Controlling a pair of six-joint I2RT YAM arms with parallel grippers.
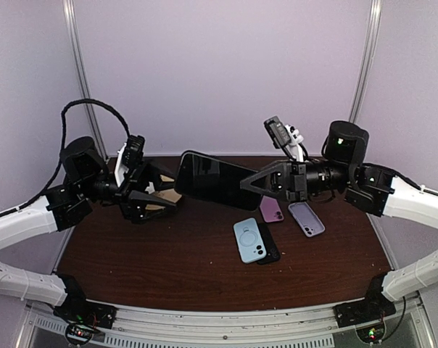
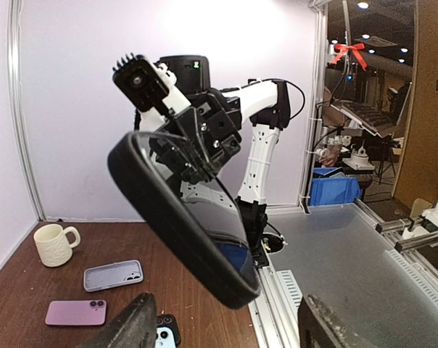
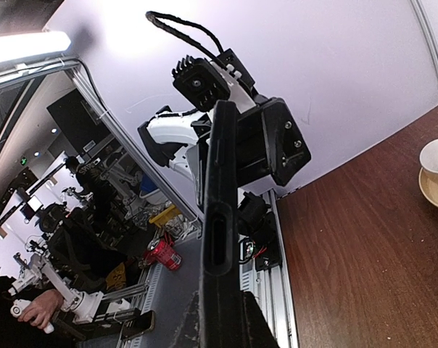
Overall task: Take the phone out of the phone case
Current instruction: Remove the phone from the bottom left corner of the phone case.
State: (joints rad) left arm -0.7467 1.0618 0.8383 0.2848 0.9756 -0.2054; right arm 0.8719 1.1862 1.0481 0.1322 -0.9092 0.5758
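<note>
The phone in its black rubber case [image 1: 215,179] is held in the air above the brown wooden worktop [image 1: 190,268], clamped by the right end effector [image 1: 249,184]. The left end effector [image 1: 168,197] stands open beside its free end. The case edge must probably be gripped next and peeled off
</note>
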